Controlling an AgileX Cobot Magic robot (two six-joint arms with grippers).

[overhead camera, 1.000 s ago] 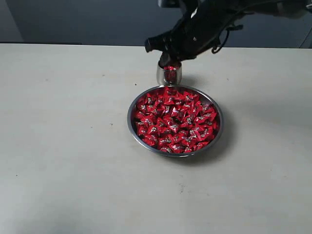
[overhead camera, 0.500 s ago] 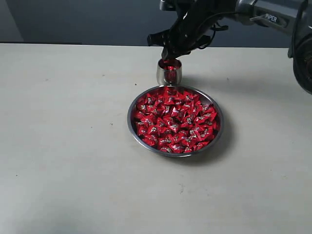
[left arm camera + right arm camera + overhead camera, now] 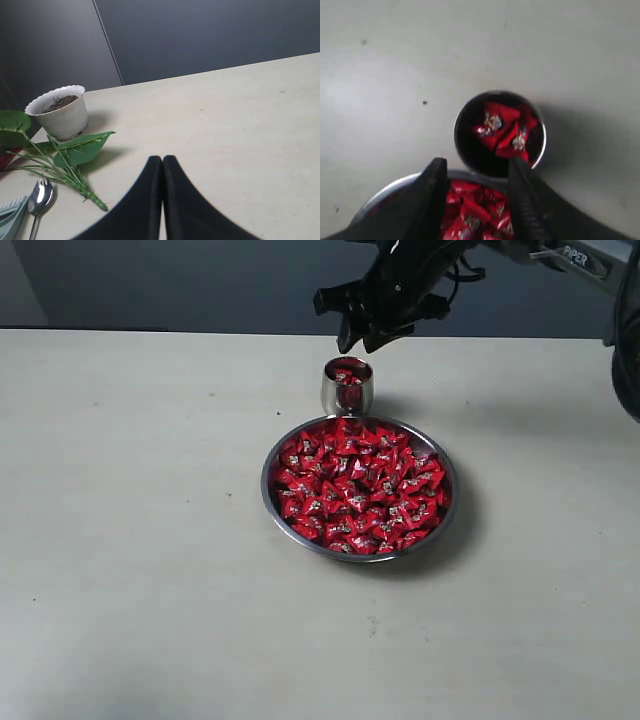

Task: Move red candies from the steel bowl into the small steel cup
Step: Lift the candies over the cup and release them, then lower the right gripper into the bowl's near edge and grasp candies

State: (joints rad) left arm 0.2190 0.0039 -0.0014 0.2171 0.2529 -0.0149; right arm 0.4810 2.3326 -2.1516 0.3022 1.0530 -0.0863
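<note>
Right claw (image 3: 362,338) has moved back and slightly down since a second ago. Back then it hung higher; half a second ago it was just over the rim. Nothing else has shifted, bowl (image 3: 268,480) and cup same spots.

Exterior view: right claw hangs above the cup, clear gap between the tips and the rim. Its jaws are parted and nothing hangs from them. Cup stands upright on the table (image 3: 120,540), just behind the bowl, rims close or touching, cannot tell which. Red shows at the cup's mouth. Candies (image 3: 360,485) fill the bowl in a heap across its whole floor. Left claw is out of this view.

Left wrist view: left claw (image 3: 162,167) is clenched, both fingers pressed flat together with nothing between them. It hovers over bare table. Off to the side stand a white pot (image 3: 57,117) with soil in it and some green leaves (image 3: 80,147) lying on the table. A spoon (image 3: 40,196) lies near the leaf stems. Neither bowl nor cup shows here.

Right wrist view: looking straight down into the cup. A few candies lie inside it, against one side of the wall, dark floor showing on the other side. Right claw's fingers (image 3: 434,197) stand apart, released, gap between them empty. Bowl rim and some of its candies show under the fingers, next to the cup.
</note>
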